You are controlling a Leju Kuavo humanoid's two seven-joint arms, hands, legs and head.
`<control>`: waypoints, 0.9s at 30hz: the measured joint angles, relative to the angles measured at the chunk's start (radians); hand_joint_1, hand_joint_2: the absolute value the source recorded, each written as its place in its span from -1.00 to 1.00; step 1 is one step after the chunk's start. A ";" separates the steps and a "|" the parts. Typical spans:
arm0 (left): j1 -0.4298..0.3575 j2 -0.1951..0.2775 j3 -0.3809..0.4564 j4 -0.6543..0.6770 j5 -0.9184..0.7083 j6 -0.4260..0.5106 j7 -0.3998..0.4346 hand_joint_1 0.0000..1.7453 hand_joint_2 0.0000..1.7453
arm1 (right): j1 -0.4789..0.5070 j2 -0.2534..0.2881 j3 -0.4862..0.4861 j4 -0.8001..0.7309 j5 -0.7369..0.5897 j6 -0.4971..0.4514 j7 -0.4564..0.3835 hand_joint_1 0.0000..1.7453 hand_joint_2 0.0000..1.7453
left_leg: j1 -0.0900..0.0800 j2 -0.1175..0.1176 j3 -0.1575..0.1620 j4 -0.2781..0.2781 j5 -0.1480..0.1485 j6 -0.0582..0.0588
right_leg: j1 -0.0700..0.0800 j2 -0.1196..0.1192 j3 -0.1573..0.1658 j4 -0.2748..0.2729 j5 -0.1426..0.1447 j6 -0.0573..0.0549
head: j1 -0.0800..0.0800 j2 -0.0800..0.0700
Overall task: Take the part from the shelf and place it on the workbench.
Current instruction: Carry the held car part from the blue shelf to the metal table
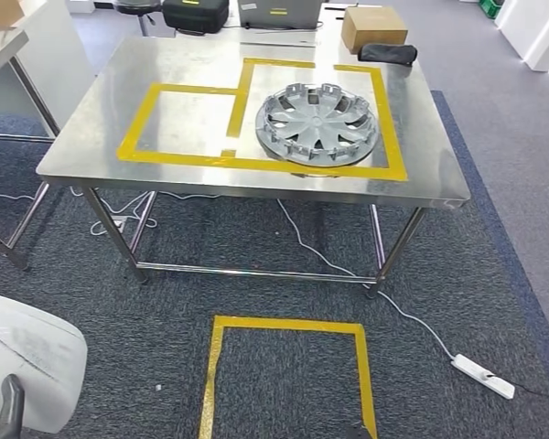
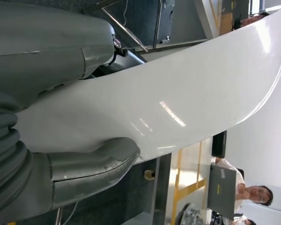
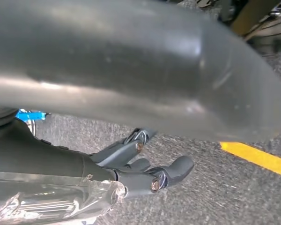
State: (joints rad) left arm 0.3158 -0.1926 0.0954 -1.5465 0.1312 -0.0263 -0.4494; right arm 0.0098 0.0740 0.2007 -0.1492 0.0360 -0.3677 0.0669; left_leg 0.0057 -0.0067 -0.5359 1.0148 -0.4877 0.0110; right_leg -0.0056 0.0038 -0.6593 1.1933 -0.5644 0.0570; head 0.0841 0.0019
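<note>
Left hand point(image 2: 61, 154) sits closest to the lens in the left wrist view: thick grey thumb and darker fingers point(image 2: 96, 51) clamped on either face of a white glossy curved panel point(image 2: 188, 98), so it grips that part. Same panel point(image 1: 23, 361) shows in head view at bottom left corner w/ a dark fingertip just beside its lower edge.

Right hand point(image 3: 146, 164) in right wrist view: dark fingers point(image 3: 174, 168) curled inward, nothing between them, hanging over grey carpet point(image 3: 210, 192) near a strip of yellow tape point(image 3: 259, 158). Big blurred grey shape across that view; can't tell what it is.

Ahead of both hands, well apart from them: steel surface point(image 1: 188, 174) on metal legs, marked w/ yellow tape rectangles point(image 1: 182, 123). Grey hubcap point(image 1: 317, 123) lies flat inside the rectangle on the right-hand side, its near rim just touching the tape line. Past it, at far edge: cardboard box point(image 1: 373, 26), black pouch point(image 1: 388, 54) beside box, laptop point(image 1: 280, 13), black case point(image 1: 196, 15).

Floor btwn hands & surface: yellow tape outline point(image 1: 289, 366) on carpet. White cable runs to a power strip point(image 1: 483, 376), off toward the right-hand side. Person seated w/ laptop in left wrist view point(image 2: 254, 192), beyond the panel.
</note>
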 joint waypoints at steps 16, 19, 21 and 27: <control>-0.001 0.001 -0.001 0.001 0.000 0.000 0.001 1.00 1.00 | -0.001 -0.003 0.000 0.000 0.000 -0.002 -0.003 -1.00 -1.00 | 0.011 0.001 -0.131 0.123 -0.012 -0.069 | -0.009 0.008 0.163 -0.174 0.045 -0.035 | -0.008 0.000; -0.001 0.001 -0.001 0.002 0.000 0.001 0.001 1.00 1.00 | -0.003 -0.003 0.000 0.000 -0.001 0.000 -0.010 -1.00 -1.00 | 0.016 0.011 -0.109 0.017 0.075 -0.058 | -0.006 0.009 0.182 -0.175 0.014 -0.014 | -0.015 0.000; -0.001 0.001 0.000 0.003 0.000 0.002 0.002 1.00 1.00 | -0.006 -0.003 0.000 0.000 -0.013 0.013 -0.015 -1.00 -1.00 | 0.016 0.011 -0.104 0.015 0.073 -0.040 | -0.007 0.007 0.193 -0.186 0.004 -0.003 | -0.013 0.000; -0.002 0.001 0.000 0.003 -0.003 0.002 0.002 1.00 1.00 | -0.007 -0.003 -0.003 -0.001 -0.038 0.028 -0.023 -1.00 -1.00 | 0.016 0.025 -0.074 0.011 0.042 -0.010 | -0.007 0.004 0.033 0.088 -0.096 0.012 | -0.011 0.000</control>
State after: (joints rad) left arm 0.3133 -0.1917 0.0958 -1.5438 0.1284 -0.0242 -0.4479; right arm 0.0033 0.0709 0.1979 -0.1499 -0.0022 -0.3393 0.0441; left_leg 0.0212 0.0185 -0.6095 1.0255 -0.4453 0.0013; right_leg -0.0127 0.0079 -0.6268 1.2814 -0.6602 0.0687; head 0.0730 0.0015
